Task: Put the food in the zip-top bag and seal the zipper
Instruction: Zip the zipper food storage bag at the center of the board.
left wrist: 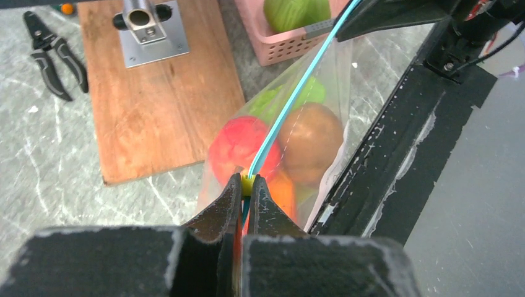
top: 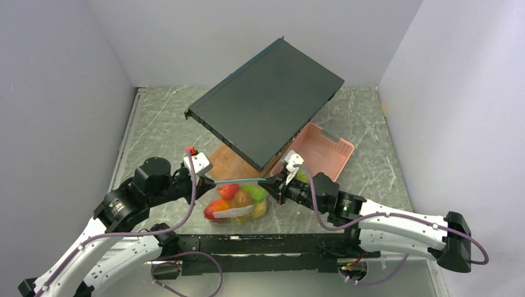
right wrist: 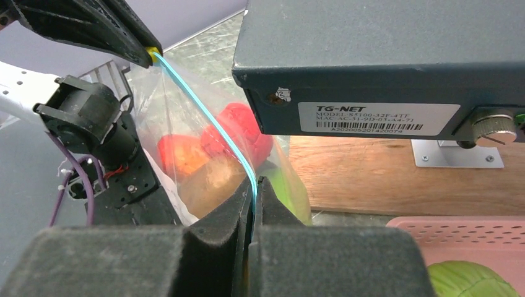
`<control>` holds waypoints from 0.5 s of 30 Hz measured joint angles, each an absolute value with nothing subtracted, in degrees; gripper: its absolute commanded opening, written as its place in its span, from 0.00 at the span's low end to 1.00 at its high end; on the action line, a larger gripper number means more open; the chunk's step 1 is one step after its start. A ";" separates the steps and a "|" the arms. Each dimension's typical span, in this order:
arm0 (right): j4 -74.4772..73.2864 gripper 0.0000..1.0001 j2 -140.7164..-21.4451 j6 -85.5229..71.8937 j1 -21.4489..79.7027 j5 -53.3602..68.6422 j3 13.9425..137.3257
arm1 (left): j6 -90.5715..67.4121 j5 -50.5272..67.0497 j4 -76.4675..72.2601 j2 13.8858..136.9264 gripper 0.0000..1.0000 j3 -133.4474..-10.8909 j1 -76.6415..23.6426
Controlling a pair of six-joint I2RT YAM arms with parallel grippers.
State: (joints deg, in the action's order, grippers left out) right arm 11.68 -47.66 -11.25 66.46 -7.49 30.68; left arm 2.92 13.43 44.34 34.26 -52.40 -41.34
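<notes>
The clear zip-top bag (top: 238, 204) hangs between my two grippers near the table's front edge. Inside it are red, orange, brown and green toy food (top: 230, 191); the food also shows in the left wrist view (left wrist: 241, 143) and in the right wrist view (right wrist: 238, 133). The teal zipper (left wrist: 291, 102) runs taut from one gripper to the other, also seen in the right wrist view (right wrist: 207, 117). My left gripper (left wrist: 247, 184) is shut on the zipper's left end, at a small yellow slider. My right gripper (right wrist: 254, 185) is shut on the zipper's right end. One green toy (left wrist: 296, 12) lies in the pink tray.
A dark flat network box (top: 266, 102) stands tilted on a mount on a wooden board (top: 226, 162) behind the bag. A pink tray (top: 325, 148) sits at right. Black pliers (left wrist: 52, 55) lie behind the board. A black rail (top: 247, 244) runs along the front.
</notes>
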 measured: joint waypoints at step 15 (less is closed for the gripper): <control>11.46 0.00 -47.55 -11.44 66.46 -7.40 30.33 | -3.99 -1.13 50.46 25.41 0.00 -52.42 -41.45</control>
State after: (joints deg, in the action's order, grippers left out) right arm 11.46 -47.55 -11.44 66.46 -7.40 30.33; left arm -3.99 -1.13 50.46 25.41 -52.42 -41.45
